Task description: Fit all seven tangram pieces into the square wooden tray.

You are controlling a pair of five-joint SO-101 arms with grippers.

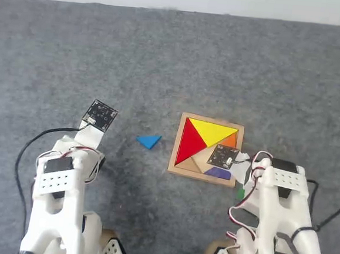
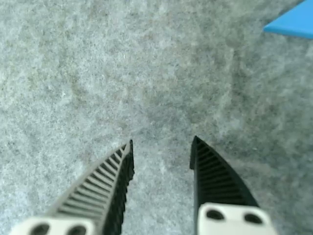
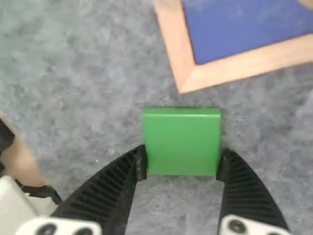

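The square wooden tray point(image 1: 176, 157) holds a yellow triangle point(image 1: 212, 130), a red triangle point(image 1: 187, 143), an orange piece point(image 1: 231, 140) and a purple piece point(image 1: 217, 173). A green square point(image 3: 181, 142) lies on the carpet just off the tray's near right corner point(image 3: 182, 73). My right gripper point(image 3: 181, 164) has a fingertip against each side of it, closing on it. A sliver of the green square point(image 1: 239, 193) shows beside the right arm point(image 1: 276, 194). A blue triangle point(image 1: 149, 141) lies left of the tray. My left gripper point(image 2: 161, 149) hangs open over bare carpet, the blue triangle point(image 2: 293, 23) well beyond its tips.
Grey carpet covers the whole table. The left arm point(image 1: 66, 177) stands at the near left, its wrist camera board point(image 1: 100, 117) pointing toward the blue triangle. Cables trail beside both arm bases.
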